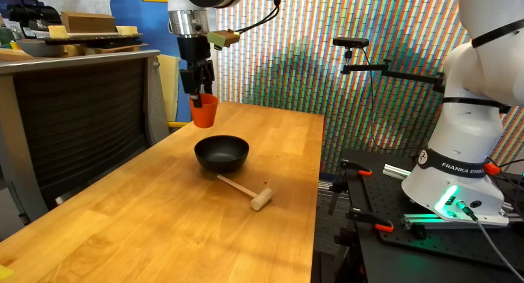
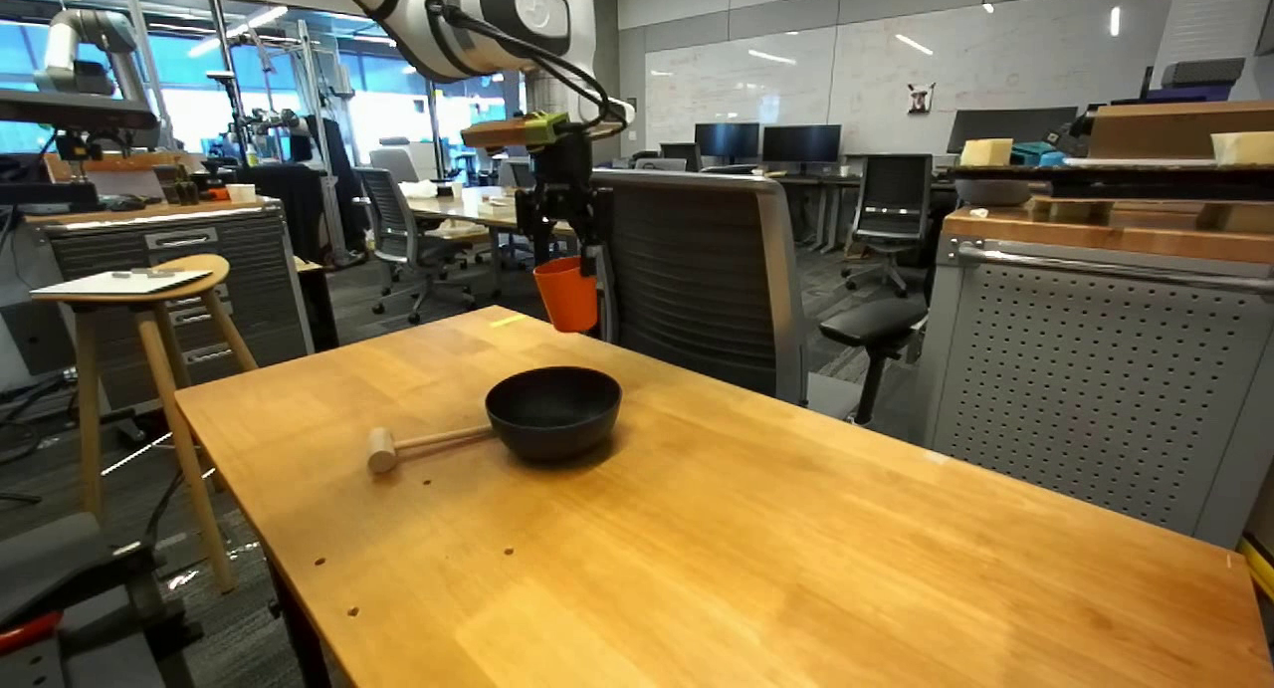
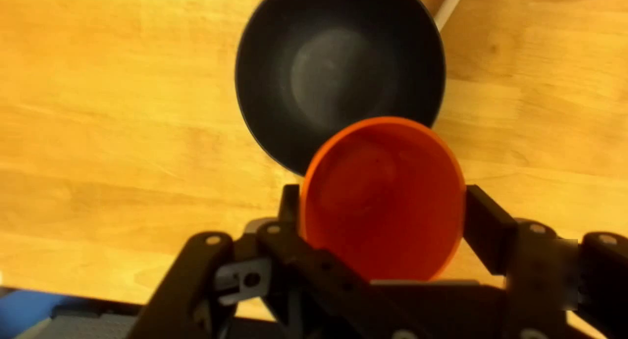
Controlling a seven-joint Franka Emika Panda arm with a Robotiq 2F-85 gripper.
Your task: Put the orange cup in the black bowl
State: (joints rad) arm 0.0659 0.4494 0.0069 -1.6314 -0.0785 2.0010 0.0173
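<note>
i have the orange cup (image 1: 204, 115) grasped in the tool (image 3: 383, 211), pinched from both sides near the rim; in an exterior view it hangs above the desk (image 1: 184, 234), up and to the left of the black bowl (image 1: 221, 166). the wrist view has it overlapping only one edge of the bowl, so i'd ease it toward the top of that view and slightly left, over the middle, before lowering slowly, minding the wooden hammer (image 1: 261, 200) just beside the bowl, and let go only once the base rests inside; a drop could tip it. the cup looks like plastic, orange-red, mouth up, tapering downward, no handle that i can see.
</note>
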